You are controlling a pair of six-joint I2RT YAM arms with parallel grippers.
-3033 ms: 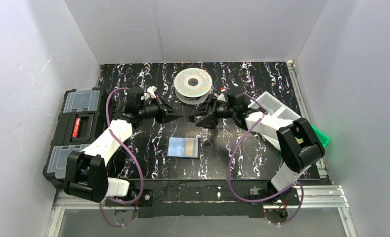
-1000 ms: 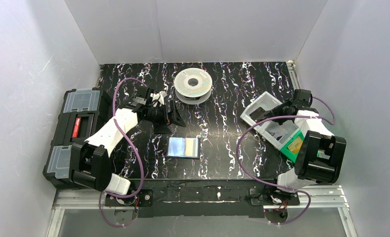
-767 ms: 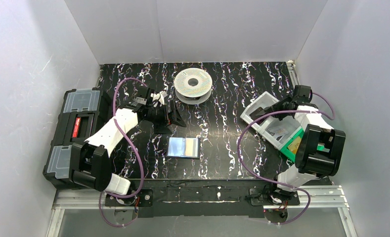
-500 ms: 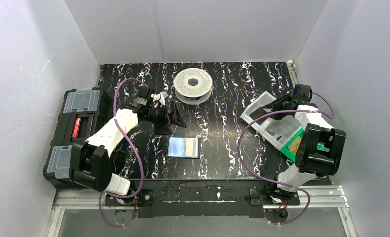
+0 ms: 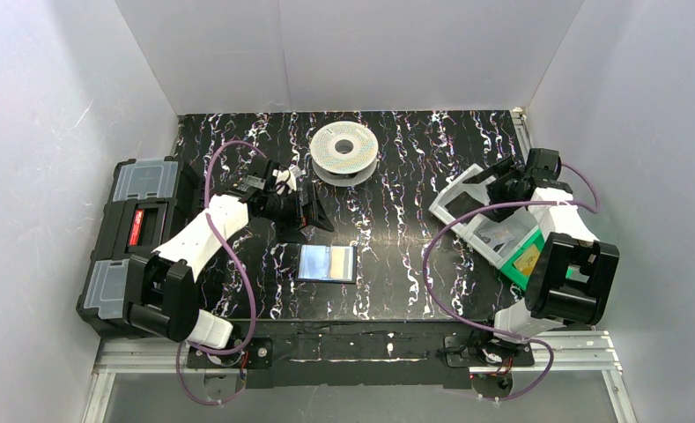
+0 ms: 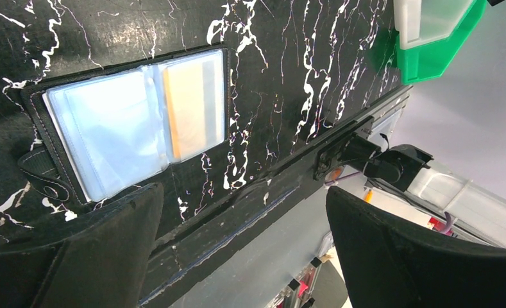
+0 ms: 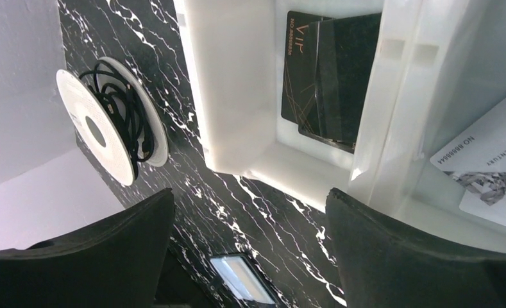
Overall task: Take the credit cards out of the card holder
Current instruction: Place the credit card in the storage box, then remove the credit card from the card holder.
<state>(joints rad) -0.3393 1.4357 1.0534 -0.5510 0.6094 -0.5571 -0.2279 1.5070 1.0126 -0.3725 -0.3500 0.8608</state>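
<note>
The card holder (image 5: 327,263) lies open on the black marbled table, its clear sleeves up. In the left wrist view the card holder (image 6: 134,122) has an orange-tan credit card (image 6: 186,102) in its right-hand sleeve. My left gripper (image 5: 313,211) hovers open just behind it, nothing between its fingers (image 6: 77,256). My right gripper (image 5: 493,187) stands open over the white tray (image 5: 456,192) at the right, holding nothing. Two dark cards (image 7: 327,77) lie in one compartment of the tray (image 7: 237,96), and a pale card (image 7: 487,173) in the one beside it.
A green bin (image 5: 524,264) adjoins the white tray by the right wall. A white cable spool (image 5: 344,150) sits at the back centre. A large black toolbox (image 5: 136,233) lines the left edge. White walls enclose the table on three sides.
My right gripper went from closed to wide open above the white tray. Three seconds ago both grippers met near the spool; since then the right arm swung to the tray. The left arm barely moved.
</note>
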